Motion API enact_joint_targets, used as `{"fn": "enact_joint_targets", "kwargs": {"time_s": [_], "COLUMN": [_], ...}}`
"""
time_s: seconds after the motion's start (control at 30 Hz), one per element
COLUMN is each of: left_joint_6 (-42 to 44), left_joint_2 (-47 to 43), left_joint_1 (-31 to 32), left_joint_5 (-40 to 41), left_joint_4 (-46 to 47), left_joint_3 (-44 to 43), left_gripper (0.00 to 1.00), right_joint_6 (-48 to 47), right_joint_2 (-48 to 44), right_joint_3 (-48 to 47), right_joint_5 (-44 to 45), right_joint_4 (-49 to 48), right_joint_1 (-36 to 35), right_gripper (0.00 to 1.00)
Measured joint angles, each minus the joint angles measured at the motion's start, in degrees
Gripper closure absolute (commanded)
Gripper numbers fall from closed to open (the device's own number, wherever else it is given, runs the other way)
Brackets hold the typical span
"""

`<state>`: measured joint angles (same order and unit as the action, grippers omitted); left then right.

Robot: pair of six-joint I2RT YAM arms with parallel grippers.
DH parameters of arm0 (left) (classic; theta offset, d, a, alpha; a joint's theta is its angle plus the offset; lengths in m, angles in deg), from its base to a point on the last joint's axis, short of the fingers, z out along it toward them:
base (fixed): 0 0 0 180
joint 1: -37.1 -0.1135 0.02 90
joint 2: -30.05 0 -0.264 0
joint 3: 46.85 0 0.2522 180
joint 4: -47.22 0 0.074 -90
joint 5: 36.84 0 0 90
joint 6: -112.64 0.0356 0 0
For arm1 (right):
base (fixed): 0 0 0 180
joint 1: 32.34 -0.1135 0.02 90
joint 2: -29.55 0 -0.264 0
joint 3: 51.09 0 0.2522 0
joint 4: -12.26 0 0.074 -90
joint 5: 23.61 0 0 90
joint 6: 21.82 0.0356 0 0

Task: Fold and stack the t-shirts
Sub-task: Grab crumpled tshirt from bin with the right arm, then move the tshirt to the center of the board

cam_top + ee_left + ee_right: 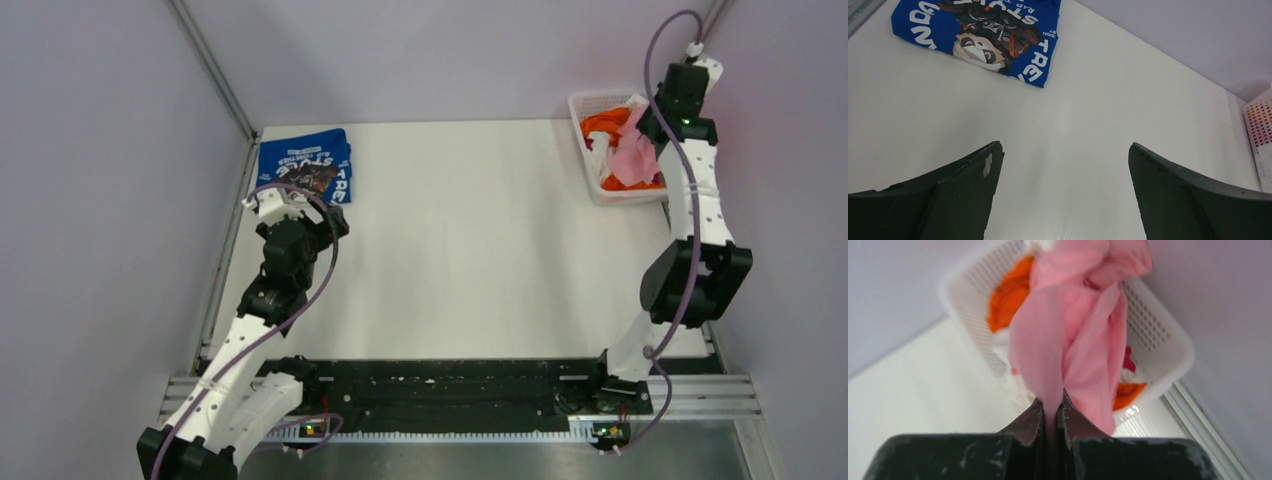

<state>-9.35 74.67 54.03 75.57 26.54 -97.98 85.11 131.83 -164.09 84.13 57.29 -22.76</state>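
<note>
The royal blue t-shirt (305, 165) lies folded at the table's far left, white lettering and dark graphic up; it also shows in the left wrist view (983, 35). My left gripper (300, 200) is open and empty just in front of it, above bare table (1063, 155). My right gripper (650, 125) is shut on the light pink t-shirt (632, 155) and holds it above the basket. In the right wrist view the pink cloth (1073, 340) hangs bunched from between my closed fingers (1052, 402).
The white lattice basket (583, 115) stands at the far right, holding orange (605, 125) and white cloth; it shows in the right wrist view (1168, 340). A metal rail runs along the table's left edge (225, 250). The black base rail is at the front.
</note>
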Motion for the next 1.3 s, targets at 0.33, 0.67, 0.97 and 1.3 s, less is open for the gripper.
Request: {"fn": "enact_joint_targets", "kwargs": {"time_s": [0.33, 0.67, 0.97, 1.3], "left_joint_6": [0.0, -0.7, -1.7, -4.1], "left_joint_2": [0.0, -2.6, -4.9, 2.0], "left_joint_1": [0.0, 0.0, 0.0, 0.0], "left_joint_5": [-0.5, -0.4, 2.1, 1.7], "left_joint_4": [0.0, -1.9, -5.9, -8.7], "left_joint_3": [0.0, 0.0, 0.0, -2.3], "left_gripper": [0.01, 0.01, 0.01, 0.01], "right_joint_6": [-3.8, -7.8, -7.8, 1.7], "right_joint_2": [-14.0, -11.3, -9.5, -24.7], "right_joint_3": [-19.2, -21.2, -7.5, 32.3], "right_joint_5": [-24.7, -43.4, -44.3, -18.7], "right_joint_4": [-2.3, -0.4, -1.9, -5.4], "right_joint_1": [-8.8, -36.4, -42.0, -34.8], "right_gripper": [1.0, 1.0, 1.0, 0.01]}}
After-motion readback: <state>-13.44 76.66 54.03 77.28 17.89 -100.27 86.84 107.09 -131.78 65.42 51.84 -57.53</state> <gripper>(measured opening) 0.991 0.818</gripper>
